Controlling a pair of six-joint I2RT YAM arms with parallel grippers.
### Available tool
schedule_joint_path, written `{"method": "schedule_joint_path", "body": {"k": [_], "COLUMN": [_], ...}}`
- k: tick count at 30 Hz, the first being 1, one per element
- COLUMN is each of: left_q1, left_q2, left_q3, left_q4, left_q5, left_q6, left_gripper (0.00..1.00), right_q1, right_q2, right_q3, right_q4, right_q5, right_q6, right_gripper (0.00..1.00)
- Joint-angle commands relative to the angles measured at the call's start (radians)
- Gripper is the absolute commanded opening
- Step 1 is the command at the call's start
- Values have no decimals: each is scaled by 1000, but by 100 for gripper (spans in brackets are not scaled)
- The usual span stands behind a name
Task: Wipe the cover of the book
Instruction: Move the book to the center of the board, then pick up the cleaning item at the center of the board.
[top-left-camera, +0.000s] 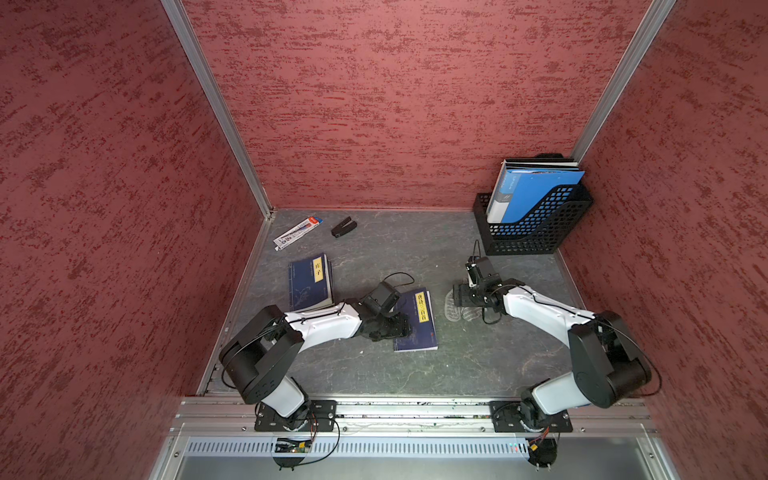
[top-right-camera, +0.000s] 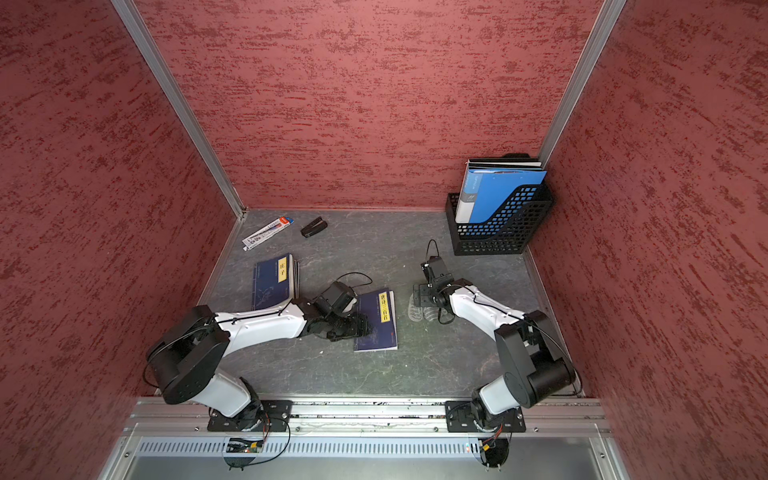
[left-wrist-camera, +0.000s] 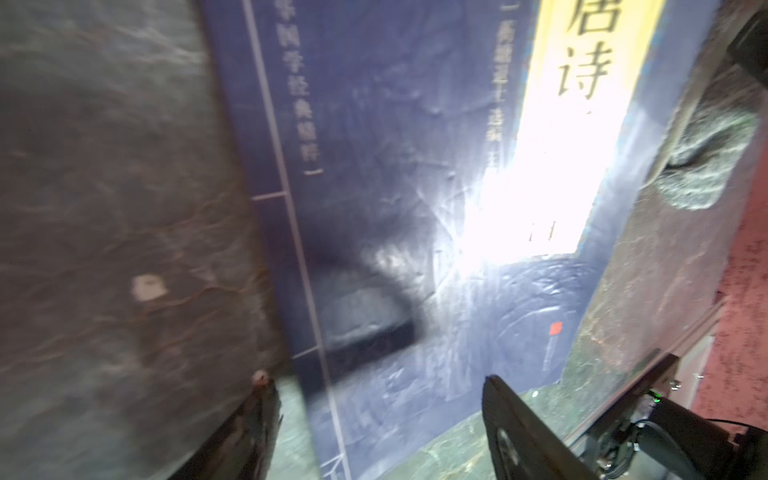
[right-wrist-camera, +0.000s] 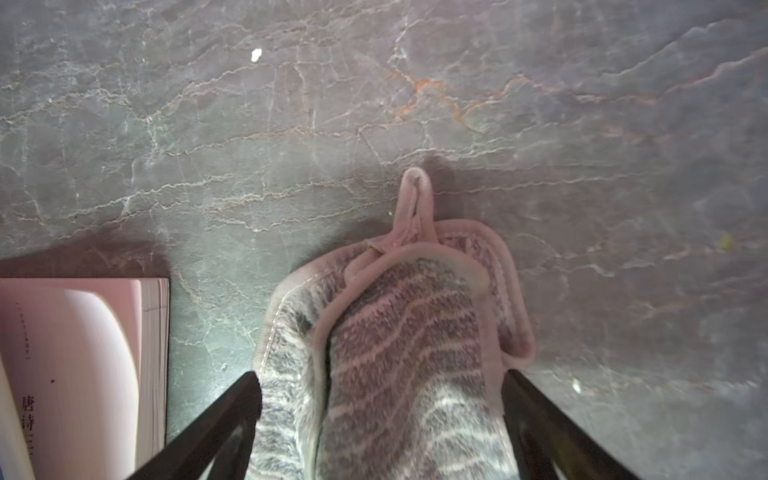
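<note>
**Fig.** Bimanual cell, book-wiping task. The book (top-left-camera: 419, 322) (dark blue cover, yellow title strip) lies flat and closed on the worktop (top-left-camera: 415, 249), partly under the L fingers (top-left-camera: 400, 329).

- **L fingers:** spread, w/ nothing btwn them. In the L wrist view one finger (left-wrist-camera: 255, 419) hangs over bare worktop just outside the spine edge. Its mate (left-wrist-camera: 513, 428) hangs over the cover's near corner. Contact w/ the cover can't be told because the view is blurred. The title strip lies beyond the fingertips.
- **R fingers** (top-left-camera: 458, 297)**:** also spread, flanking a striped grey cloth (right-wrist-camera: 395, 332) that rests bunched on the worktop. Whether they touch it can't be told.
- **Book vs. R fingers:** the book sits near them, on the L-arm side. Bare worktop separates it from the cloth.
- **Surroundings:** a second blue book (top-left-camera: 309, 282) lies on the side of the L fingers away from the cloth, partly behind the L forearm. A pen pack (top-left-camera: 297, 232) and a black stapler (top-left-camera: 343, 227) lie farther off, well apart from both sets of fingers.
- **Container:** a black mesh file rack (top-left-camera: 536, 237) stands beyond the R fingers in the back corner. It holds upright blue folders (top-left-camera: 540, 187).
</note>
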Motion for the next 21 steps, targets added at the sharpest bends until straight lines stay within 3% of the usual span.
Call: {"method": "schedule_joint_path", "body": {"k": [1,10,14,21], "left_q1": [32,142,189,263], "left_q2": [-44,-163,-211,-267], "left_q3": [5,12,25,8], "left_q4": [-77,-151,-184,-213], "left_q5": [-28,-4,8,27], "left_q6": [48,117,144,180], "left_gripper": [80,80,80,81], "right_q1": [-3,-4,-6,-14], "right_q2": [27,98,129,118], "right_q3": [16,7,-5,-8], "right_q4": [40,28,28,42], "right_q5": [-43,14,34,11], "right_q6": [-21,5,24,32], "right_gripper": [91,90,83,37]}}
